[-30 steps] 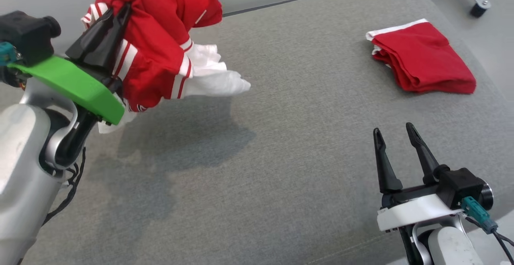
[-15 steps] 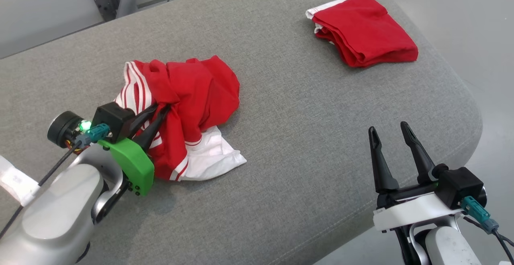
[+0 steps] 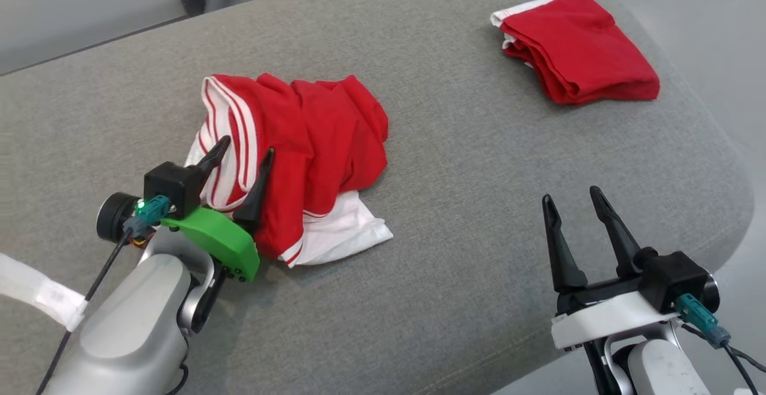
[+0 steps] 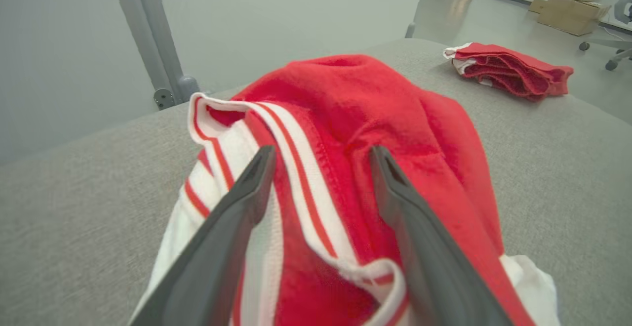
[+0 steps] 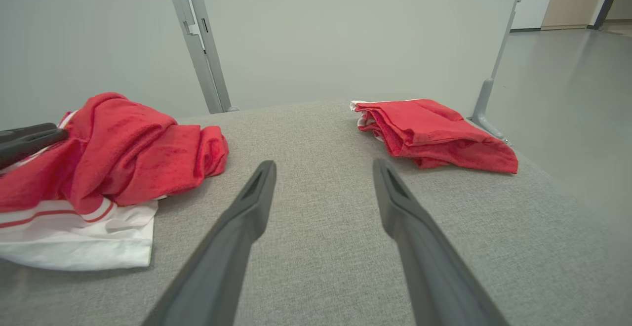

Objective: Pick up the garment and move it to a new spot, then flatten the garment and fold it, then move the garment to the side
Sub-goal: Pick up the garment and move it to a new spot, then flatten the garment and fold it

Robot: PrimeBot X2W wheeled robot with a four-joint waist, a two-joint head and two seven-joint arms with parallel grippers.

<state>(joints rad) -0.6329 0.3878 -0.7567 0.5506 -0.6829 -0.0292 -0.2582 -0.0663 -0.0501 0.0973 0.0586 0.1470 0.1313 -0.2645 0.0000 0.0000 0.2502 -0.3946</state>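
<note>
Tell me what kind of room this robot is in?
Probably a lab or test room, not a home. The red garment lies on a grey padded table, plain partition walls stand on metal posts, and a cardboard box sits on a shiny bare floor.

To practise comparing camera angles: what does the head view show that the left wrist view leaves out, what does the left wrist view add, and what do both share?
Head view: the right gripper, open over the grey cushion, and the left arm's green bracket. Left wrist view: a cardboard box and chair castors on the floor behind. Both: the crumpled red-and-white garment, the folded red garment, the grey cushion, and the left gripper, open, its fingers astride the striped band.
</note>
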